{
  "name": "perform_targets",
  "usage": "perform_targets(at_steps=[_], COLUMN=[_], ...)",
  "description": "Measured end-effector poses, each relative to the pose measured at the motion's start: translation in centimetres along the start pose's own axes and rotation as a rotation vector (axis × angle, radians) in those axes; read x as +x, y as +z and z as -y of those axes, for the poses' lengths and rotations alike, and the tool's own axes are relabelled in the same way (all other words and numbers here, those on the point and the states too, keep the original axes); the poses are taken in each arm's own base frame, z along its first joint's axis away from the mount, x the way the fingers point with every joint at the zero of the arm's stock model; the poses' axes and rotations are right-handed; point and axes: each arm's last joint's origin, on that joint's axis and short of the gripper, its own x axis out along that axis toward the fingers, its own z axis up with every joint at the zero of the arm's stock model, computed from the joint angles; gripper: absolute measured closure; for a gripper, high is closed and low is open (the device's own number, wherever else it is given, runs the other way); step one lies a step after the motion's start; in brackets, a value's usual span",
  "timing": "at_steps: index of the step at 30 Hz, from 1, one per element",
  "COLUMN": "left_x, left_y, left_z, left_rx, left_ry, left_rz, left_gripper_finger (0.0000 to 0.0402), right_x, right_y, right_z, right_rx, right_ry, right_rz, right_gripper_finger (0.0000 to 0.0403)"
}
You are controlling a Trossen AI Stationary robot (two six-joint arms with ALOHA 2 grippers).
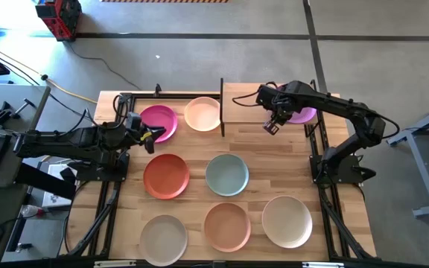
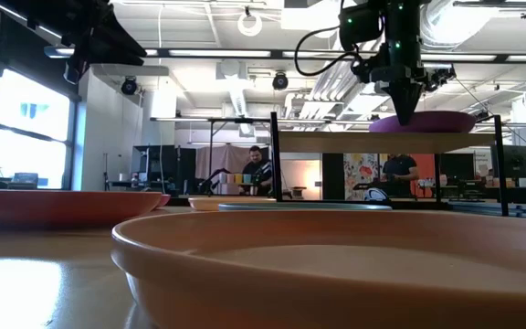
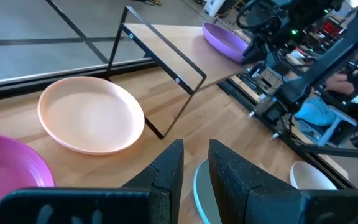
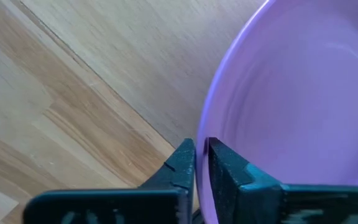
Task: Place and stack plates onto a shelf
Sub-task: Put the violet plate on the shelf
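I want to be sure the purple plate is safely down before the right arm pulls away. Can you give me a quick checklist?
1. Purple plate on the shelf: ok.
2. Plate lies level in the low view: ok.
3. Right gripper has let go of the rim: not ok, fingers close around it.
4. Left gripper holds nothing, away from the shelf: ok.
5. Room beside the plate for a second: ok.

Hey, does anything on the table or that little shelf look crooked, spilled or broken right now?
Nothing stands out. The purple plate sits flat on the shelf at the right gripper; the others lie flat on the table, none chipped or spilled.
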Motion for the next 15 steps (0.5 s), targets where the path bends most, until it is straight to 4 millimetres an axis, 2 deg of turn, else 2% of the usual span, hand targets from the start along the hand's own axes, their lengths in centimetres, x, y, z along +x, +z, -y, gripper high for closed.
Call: perform_targets(at_steps=[7,10,15], left_x=[0.0,0.2,0.7], left_y=[-0.5,-0.9,-2.0], left_z=[0.2,0.5,1.3], left_rx=[-0.014,-0.022,-0.062], left_ry=[-0.098,-0.166,-0.259], left_rz=[-0.116,-0.203,-0.365], left_gripper_finger=[0.0337,0.0337,0.0337], right_x=[0.0,-0.2,-1.9], right_y=[0.2,0.2,0.7], right_z=[0.1,0.2,0.1], right_rx=[0.0,-0.001,0.02], right_ry=[-0.061,-0.061,0.038], right_rz=[0.032,0.034,0.075], right_gripper_finger=[0.0321,0.031,0.0306])
